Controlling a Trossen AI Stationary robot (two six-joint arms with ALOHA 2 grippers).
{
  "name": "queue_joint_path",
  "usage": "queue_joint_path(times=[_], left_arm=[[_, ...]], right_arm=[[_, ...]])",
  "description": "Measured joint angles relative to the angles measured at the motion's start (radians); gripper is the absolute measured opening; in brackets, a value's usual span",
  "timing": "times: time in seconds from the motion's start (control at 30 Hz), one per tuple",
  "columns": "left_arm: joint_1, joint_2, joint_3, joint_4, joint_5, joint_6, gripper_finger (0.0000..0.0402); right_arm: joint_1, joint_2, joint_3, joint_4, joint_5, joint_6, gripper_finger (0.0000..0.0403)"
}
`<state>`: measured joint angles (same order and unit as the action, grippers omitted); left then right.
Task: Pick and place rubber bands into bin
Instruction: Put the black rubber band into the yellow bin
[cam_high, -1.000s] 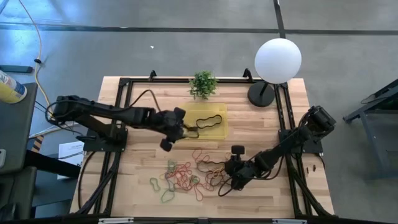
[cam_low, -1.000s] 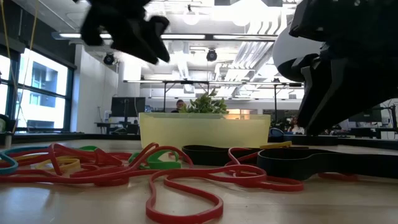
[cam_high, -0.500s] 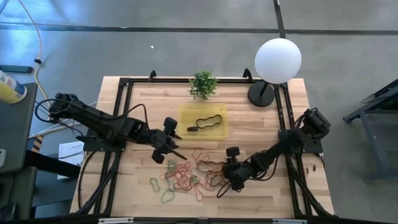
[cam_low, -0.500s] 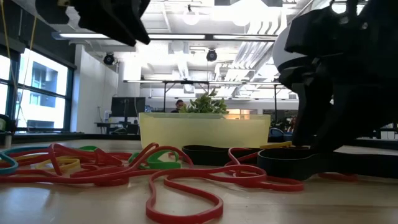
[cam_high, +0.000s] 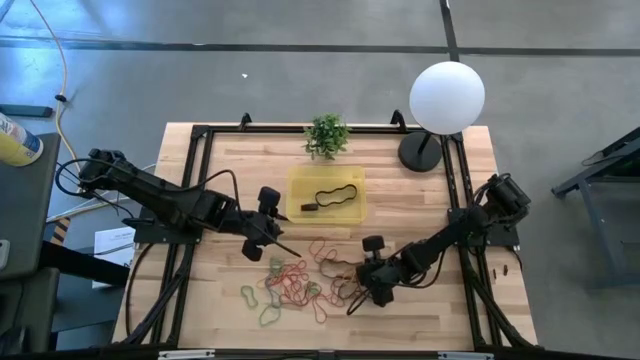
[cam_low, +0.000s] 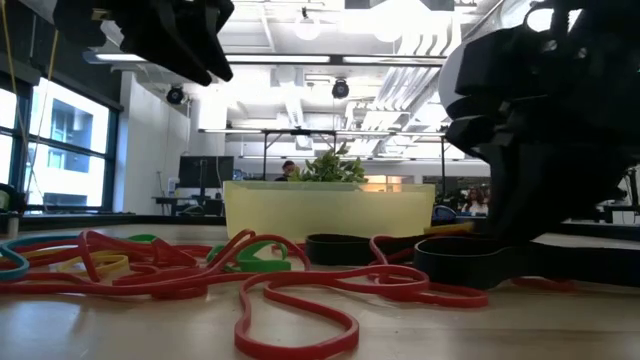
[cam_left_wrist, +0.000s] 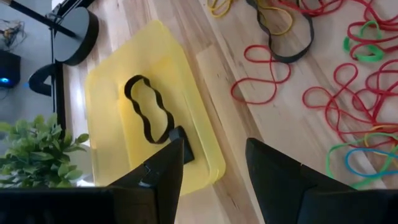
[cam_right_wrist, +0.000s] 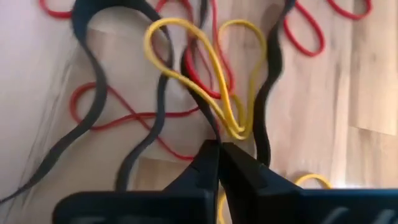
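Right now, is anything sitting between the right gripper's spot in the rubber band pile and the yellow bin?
Nothing solid shows. In the high view, only loose rubber bands and bare table lie between the right gripper, low in the pile, and the bin. The left gripper hangs off to the side, near the bin's corner, outside that line.

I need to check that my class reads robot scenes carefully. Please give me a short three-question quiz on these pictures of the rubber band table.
1. True or false: the left claw is open and holds nothing.
2. What colour is the wavy rubber band loop lying in the shallow translucent yellow plastic bin? A red, B black, C green.
3. Which claw is nearer the bin, the left or the right claw?

Key: 1 true; 2 B; 3 left.
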<state>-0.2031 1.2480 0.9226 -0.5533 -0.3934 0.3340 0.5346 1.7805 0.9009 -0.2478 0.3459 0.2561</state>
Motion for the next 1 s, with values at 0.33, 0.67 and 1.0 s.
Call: queue_joint_path(times=[0.33,0.67,1.0], left_arm=[[0.000,0.000,0.000,-0.045,0.000,-0.029,0.0161],[0.000,0.000,0.000,-0.049,-0.015,-0.035,0.0161],[0.000,0.000,0.000,-0.052,-0.031,-0.034,0.0161]], right_arm=[[0.000,-0.105,0.000,-0.052,0.045,-0.001,0.0003],[0.003,-0.310,0.000,-0.049,0.073,-0.070,0.0002],[0.003,-0.463,0.001,0.019,0.135,-0.217,0.0001]])
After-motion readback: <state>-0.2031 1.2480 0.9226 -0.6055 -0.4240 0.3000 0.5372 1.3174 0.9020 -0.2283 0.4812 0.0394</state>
